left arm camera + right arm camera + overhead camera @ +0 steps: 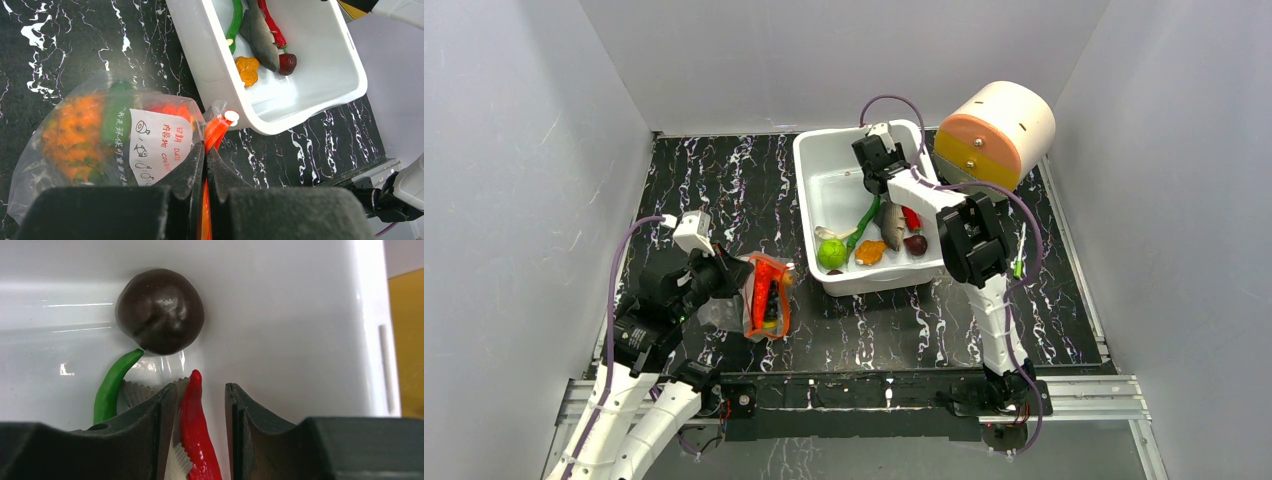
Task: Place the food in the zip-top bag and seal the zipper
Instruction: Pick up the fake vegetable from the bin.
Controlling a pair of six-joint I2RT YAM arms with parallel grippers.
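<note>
The clear zip-top bag [759, 305] lies left of the white bin, with an orange-and-green food [75, 135] and a red one inside. My left gripper [742, 283] is shut on its red-orange zipper [216, 131]; the left wrist view shows the jaws [205, 155] pinching the strip. My right gripper [898, 203] is down in the bin, open, its jaws either side of the red chili [197, 425] with a gap on the right. A dark round fruit [160, 317], a green chili [112, 387], a grey fish [891, 225], a lime [831, 253] and an orange piece [871, 251] also lie in the bin.
The white bin [809, 190] stands at the back centre, its near corner close to the bag's mouth. A large pink, yellow and cream cylinder [996, 135] sits at the back right beside the bin. Grey walls close in on the black marbled table on three sides.
</note>
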